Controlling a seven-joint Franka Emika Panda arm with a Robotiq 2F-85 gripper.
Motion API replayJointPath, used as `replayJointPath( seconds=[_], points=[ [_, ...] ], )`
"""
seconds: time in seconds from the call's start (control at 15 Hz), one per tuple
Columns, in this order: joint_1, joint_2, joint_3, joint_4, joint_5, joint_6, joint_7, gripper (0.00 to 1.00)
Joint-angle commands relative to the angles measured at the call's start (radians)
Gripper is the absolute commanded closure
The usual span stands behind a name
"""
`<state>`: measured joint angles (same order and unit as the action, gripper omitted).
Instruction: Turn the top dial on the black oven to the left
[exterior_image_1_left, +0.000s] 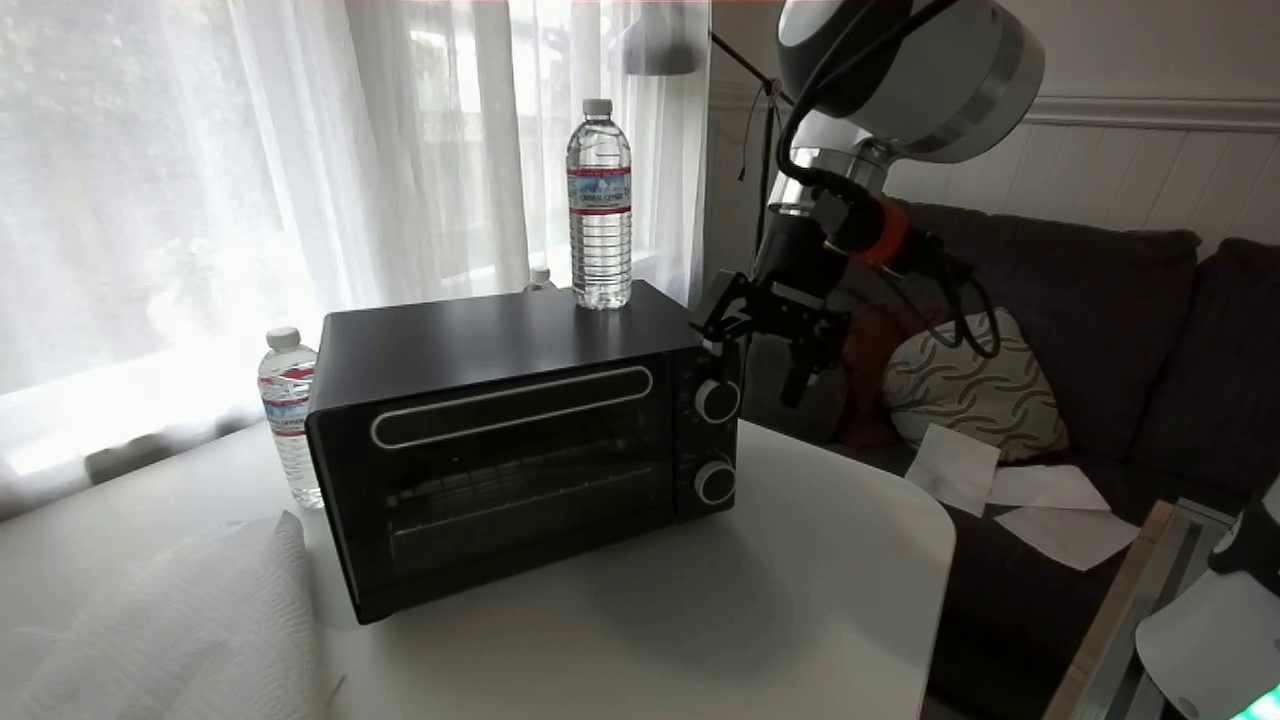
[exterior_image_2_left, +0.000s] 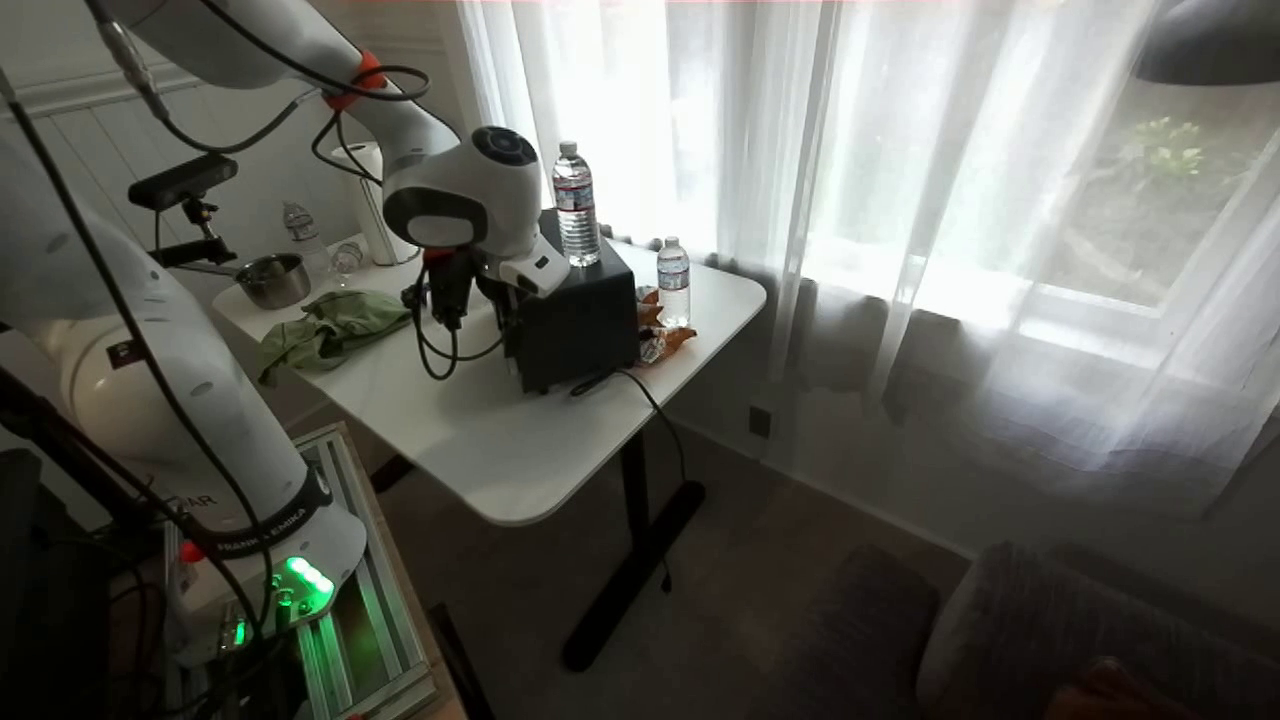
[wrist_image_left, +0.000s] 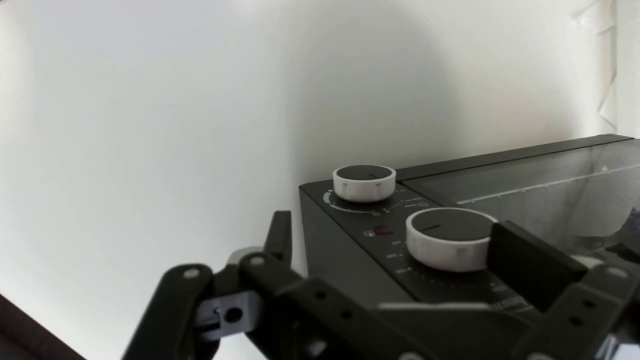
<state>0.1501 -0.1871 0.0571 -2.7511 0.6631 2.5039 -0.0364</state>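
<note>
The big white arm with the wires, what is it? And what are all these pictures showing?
It's a robot arm. Two pictures are taken from outside it; the wrist view is taken from the arm's own end, looking past its black fingers. They're spread apart, so nothing looks gripped. A black toaster oven sits on a white table, with a water bottle standing on the oven. The robot's job is turning the oven's top dial left. One finger is right by that dial, but I can't tell whether it touches. An exterior view also shows a green cloth and a metal saucepan on the table.
</note>
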Motion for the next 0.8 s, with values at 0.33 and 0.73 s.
replayJointPath(
  seconds=[0.33, 0.73],
  points=[
    [0.013, 0.048, 0.002, 0.01, 0.108, -0.034, -0.103, 0.0],
    [0.007, 0.066, 0.011, 0.013, 0.145, -0.063, -0.161, 0.0]
  ],
)
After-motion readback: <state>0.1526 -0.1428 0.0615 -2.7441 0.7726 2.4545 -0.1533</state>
